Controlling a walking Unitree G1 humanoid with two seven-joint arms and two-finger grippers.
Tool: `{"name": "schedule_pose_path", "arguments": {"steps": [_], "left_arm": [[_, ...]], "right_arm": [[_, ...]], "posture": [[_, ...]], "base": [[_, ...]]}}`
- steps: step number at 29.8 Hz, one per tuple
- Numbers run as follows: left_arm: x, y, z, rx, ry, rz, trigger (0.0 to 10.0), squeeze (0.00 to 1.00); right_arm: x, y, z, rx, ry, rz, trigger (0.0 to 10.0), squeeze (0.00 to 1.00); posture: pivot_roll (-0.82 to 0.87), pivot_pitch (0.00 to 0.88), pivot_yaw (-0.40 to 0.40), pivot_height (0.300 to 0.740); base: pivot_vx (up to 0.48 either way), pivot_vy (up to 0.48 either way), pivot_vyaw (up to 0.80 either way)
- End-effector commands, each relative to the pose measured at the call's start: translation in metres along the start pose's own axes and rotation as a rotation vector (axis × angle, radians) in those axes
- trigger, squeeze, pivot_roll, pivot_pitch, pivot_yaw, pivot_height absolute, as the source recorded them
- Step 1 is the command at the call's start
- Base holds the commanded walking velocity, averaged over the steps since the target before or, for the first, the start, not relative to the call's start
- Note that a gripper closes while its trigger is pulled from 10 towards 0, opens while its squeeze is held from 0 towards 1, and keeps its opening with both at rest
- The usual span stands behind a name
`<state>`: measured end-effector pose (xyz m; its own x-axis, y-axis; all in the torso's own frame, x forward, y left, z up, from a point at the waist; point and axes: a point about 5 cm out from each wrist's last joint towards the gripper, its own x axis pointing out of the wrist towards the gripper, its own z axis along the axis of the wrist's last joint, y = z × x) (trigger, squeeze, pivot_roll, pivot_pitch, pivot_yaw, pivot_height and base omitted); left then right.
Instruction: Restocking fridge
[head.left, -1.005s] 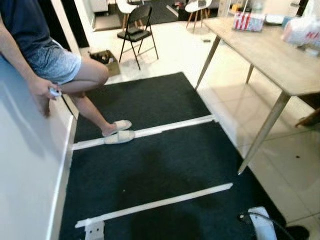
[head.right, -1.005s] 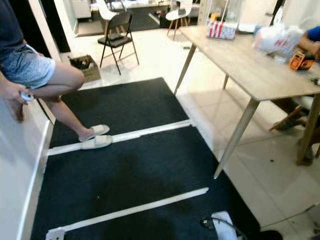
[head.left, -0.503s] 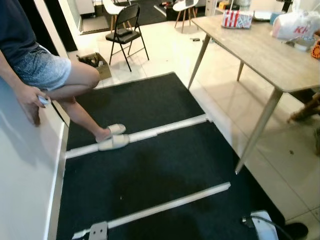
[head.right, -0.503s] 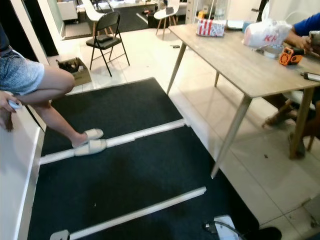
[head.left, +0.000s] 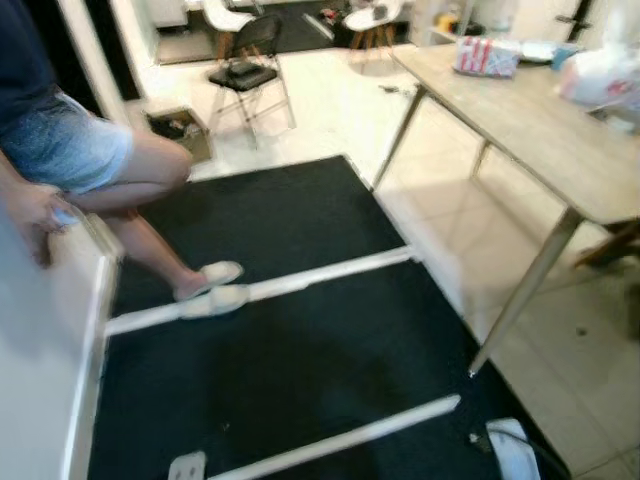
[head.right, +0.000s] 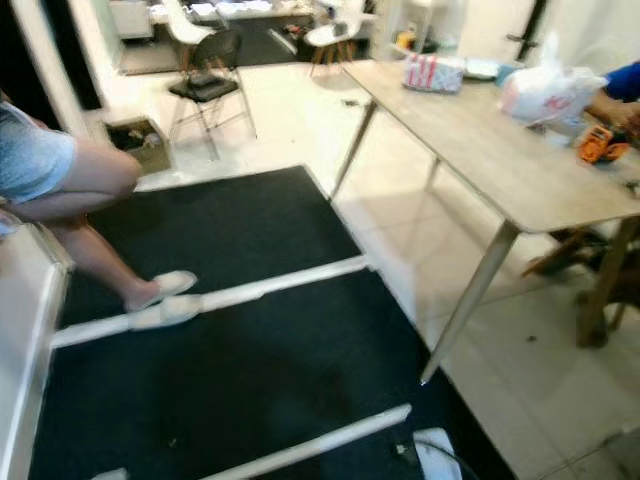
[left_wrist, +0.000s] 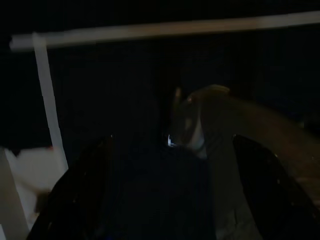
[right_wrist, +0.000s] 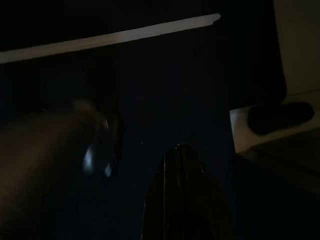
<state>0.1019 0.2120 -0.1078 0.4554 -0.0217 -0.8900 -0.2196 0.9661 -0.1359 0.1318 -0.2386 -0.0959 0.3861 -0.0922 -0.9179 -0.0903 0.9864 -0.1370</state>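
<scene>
Left eye view, a little blurred: a black mat (head.left: 300, 350) covers most of the floor ahead, with pale tiles beyond it and to the robot's right. A long wooden table (head.left: 540, 130) on slanted legs stands on the tiles to the right, one leg coming down just beside the mat's edge. At the far left rises a white panel (head.left: 40, 380); I cannot tell whether it is the fridge. A person (head.left: 90, 160) in denim shorts leans against it with one knee raised and a hand (head.left: 35, 210) resting on the panel's top.

A black folding chair (head.left: 250, 75) stands on the tiles past the mat, with a cardboard box (head.left: 180, 128) on the floor near it. Two white strips (head.left: 300, 283) lie across the mat, well apart. A white plastic bag (head.right: 545, 92) and a red-and-white striped box (head.left: 487, 56) sit on the table's far part. The person's pale slippers (head.left: 212, 288) touch the farther strip. A small orange tool (head.right: 598, 145) lies on the table near the bag.

Both wrist views are very dark. The left gripper (left_wrist: 172, 150) hangs over the mat with its fingers spread wide and empty. The right gripper (right_wrist: 180, 150) also hangs over the mat, its fingers drawn together into one dark point, holding nothing.
</scene>
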Motion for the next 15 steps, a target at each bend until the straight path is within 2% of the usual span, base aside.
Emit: {"name": "schedule_pose_path", "arguments": {"steps": [1,12,15], "left_arm": [[0.0005,-0.0008,0.0009,0.01,0.003,-0.002,10.0,0.0],[0.0007,-0.0026,-0.0003,0.011,0.007,-0.007,10.0,0.0],[0.0007,-0.0027,-0.0003,0.011,0.007,-0.008,10.0,0.0]], "right_arm": [[-0.001,-0.0059,-0.0026,0.009,0.011,-0.015,10.0,0.0],[-0.0012,-0.0086,-0.0007,-0.006,0.016,-0.017,10.0,0.0],[-0.0011,-0.0086,-0.0004,-0.003,0.02,-0.015,10.0,0.0]], "posture": [[-0.03,0.0,0.028,0.74],[-0.03,0.0,0.029,0.74],[-0.03,0.0,0.029,0.74]], "base": [[0.36,0.0,-0.79],[0.361,0.0,0.0],[0.364,0.0,-0.8]]}}
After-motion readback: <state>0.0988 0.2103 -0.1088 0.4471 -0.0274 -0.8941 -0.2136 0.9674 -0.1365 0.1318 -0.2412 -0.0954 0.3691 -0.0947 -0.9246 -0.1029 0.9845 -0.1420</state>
